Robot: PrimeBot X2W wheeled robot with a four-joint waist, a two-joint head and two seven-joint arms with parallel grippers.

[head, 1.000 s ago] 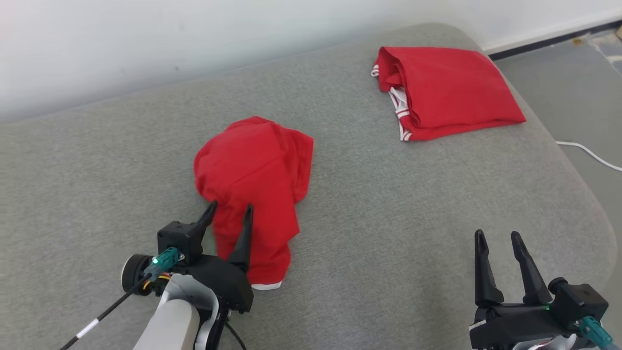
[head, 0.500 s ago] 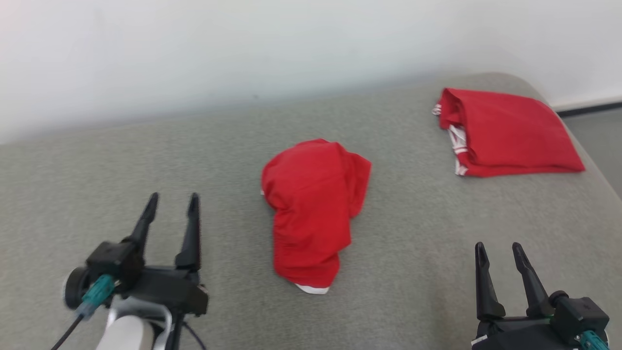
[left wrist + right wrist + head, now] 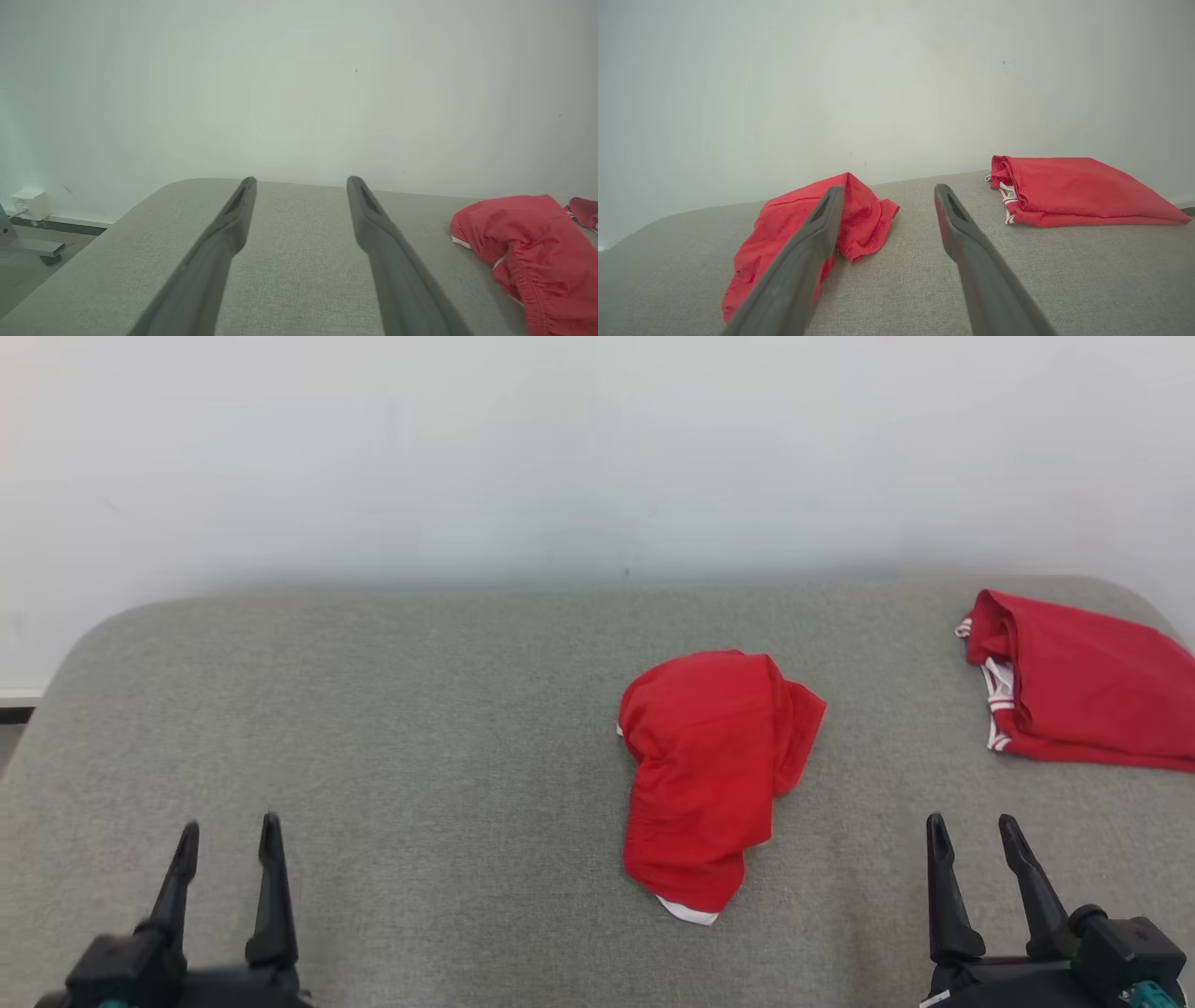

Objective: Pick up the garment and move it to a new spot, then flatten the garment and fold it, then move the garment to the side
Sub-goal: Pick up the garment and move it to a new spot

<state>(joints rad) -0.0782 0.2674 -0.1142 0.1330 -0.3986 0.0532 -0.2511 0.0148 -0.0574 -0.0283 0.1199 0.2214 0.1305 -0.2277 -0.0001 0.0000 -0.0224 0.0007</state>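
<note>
Clearly, most of the task is not done yet. The garment lies as a crumpled red heap on the cushion. It is ahead of both pairs of jaws and between them, nearer to the right jaws than to the left jaws, and it touches neither. Both pairs stand wide open and empty, well above the cushion, with their tips toward the wall.

A second red piece, neatly folded, lies ahead of the right jaws and to their right, well apart from the heap. I judge that this one is finished and put aside, so the heap is the one in work. Whether the heap is already at its new spot, I cannot tell. It is surely not flat and not folded. So the flattening, the folding and the move to the side are all left, and both pairs of jaws must first reach forward to the cloth.

Some things are hard to see. The heap hides its own underside, so I cannot say where the edges and corners run. A gathered band and a white trim suggest shorts, but this is a guess. In the right wrist view one jaw covers part of the heap. In the left wrist view the heap is cut off at the right of the left jaws. In the head view the folded piece is cut off at the edge, and so are the bases of the left jaws.
</note>
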